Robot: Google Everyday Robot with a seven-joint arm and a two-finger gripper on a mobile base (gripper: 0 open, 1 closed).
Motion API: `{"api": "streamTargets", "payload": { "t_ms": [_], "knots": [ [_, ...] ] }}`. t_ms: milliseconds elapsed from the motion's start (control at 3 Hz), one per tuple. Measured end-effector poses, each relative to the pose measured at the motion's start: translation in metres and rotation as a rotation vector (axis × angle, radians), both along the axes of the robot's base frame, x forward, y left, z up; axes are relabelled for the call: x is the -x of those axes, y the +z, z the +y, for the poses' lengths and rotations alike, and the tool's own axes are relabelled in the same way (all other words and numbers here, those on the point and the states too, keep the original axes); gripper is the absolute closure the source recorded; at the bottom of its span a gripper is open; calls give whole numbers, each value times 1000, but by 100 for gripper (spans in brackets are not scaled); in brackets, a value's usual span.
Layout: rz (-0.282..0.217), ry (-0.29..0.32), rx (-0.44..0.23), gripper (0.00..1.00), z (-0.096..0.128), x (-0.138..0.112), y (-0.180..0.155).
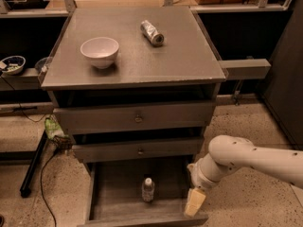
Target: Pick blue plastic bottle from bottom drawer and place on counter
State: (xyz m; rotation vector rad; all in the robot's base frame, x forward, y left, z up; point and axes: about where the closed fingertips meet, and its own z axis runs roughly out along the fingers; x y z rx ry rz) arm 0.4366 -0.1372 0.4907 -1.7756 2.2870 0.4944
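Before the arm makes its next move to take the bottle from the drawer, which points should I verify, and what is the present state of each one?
1. Wide grey wooden bottom drawer pulled open: ok.
2. Small clear plastic bottle with white cap standing upright on the drawer floor, nothing touching it: ok.
3. Gripper at the bottle: not ok; it hangs near the drawer's front right corner, apart from the bottle.
4. Bottle grasped: not ok.
5. Room on the flat grey counter: ok; the white bowl and the lying shiny silver cylinder leave bare surface at the front right.
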Motion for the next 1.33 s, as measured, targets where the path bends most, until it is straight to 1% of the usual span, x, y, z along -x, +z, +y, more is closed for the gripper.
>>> {"api": "streamTargets", "payload": {
  "t_ms": [333, 667, 1000, 1333],
  "knots": [
    [-38, -17, -7, 0, 7, -33, -25],
    [-110, -22, -45, 0, 21, -84, -56],
    [-110, -22, -45, 0, 21, -84, -56],
    [-72, -41, -92, 0, 27, -75, -90]
  ]
}}
